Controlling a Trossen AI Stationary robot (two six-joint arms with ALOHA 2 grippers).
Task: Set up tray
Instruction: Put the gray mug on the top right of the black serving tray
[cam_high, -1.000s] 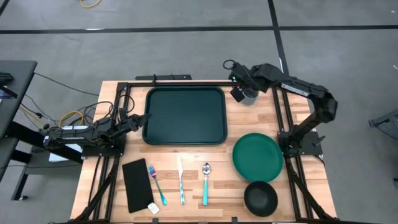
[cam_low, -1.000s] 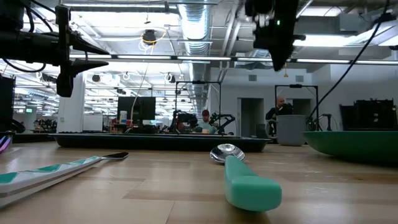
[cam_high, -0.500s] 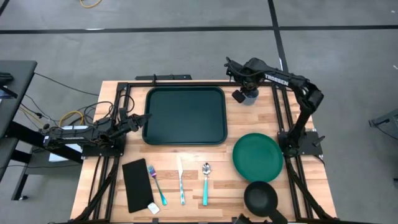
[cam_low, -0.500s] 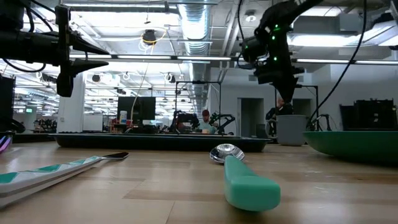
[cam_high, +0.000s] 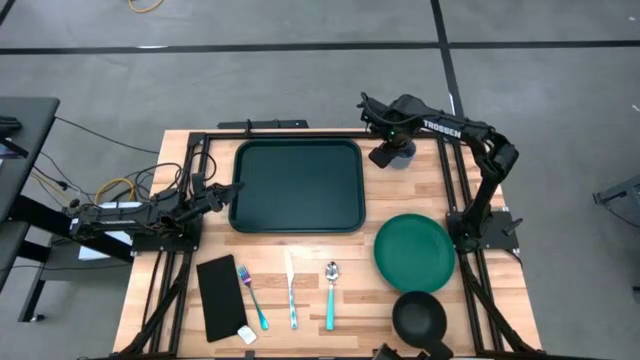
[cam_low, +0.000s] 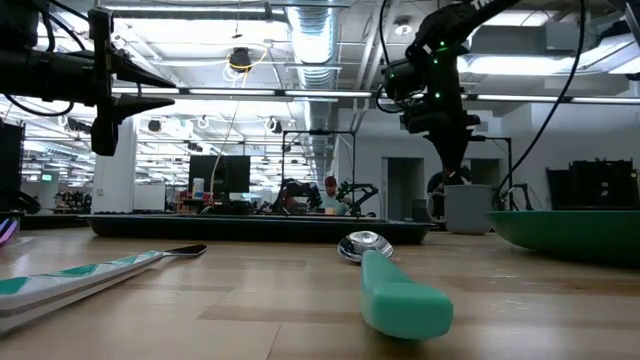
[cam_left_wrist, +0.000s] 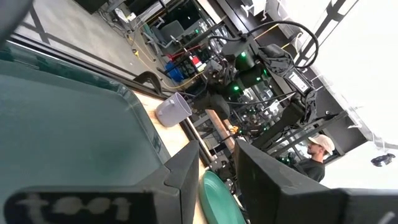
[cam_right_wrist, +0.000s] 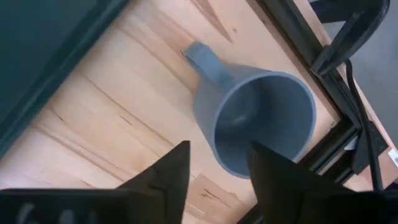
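The dark green tray (cam_high: 297, 185) lies flat at the table's far middle. My left gripper (cam_high: 229, 192) stands at its left rim, fingers open (cam_left_wrist: 217, 180) with nothing between them. A grey cup (cam_right_wrist: 255, 118) with a handle stands upright on the wood to the right of the tray, near the far edge. My right gripper (cam_right_wrist: 217, 180) hovers just above it (cam_low: 452, 170), pointing down and open. Its fingers are apart from the cup (cam_high: 401, 152). My left gripper's fingertips reach the tray's left rim (cam_high: 233, 192) level from the table's left side; whether they touch it I cannot tell.
A round green plate (cam_high: 415, 252) and a black bowl (cam_high: 418, 318) sit at the near right. A black napkin (cam_high: 220, 297), a fork (cam_high: 252, 297), a knife (cam_high: 291, 295) and a spoon (cam_high: 331, 295) lie along the near edge. Black frame rails (cam_high: 450, 180) border both sides.
My right gripper has come down toward the grey cup. The cup and the tray have stayed where they were.
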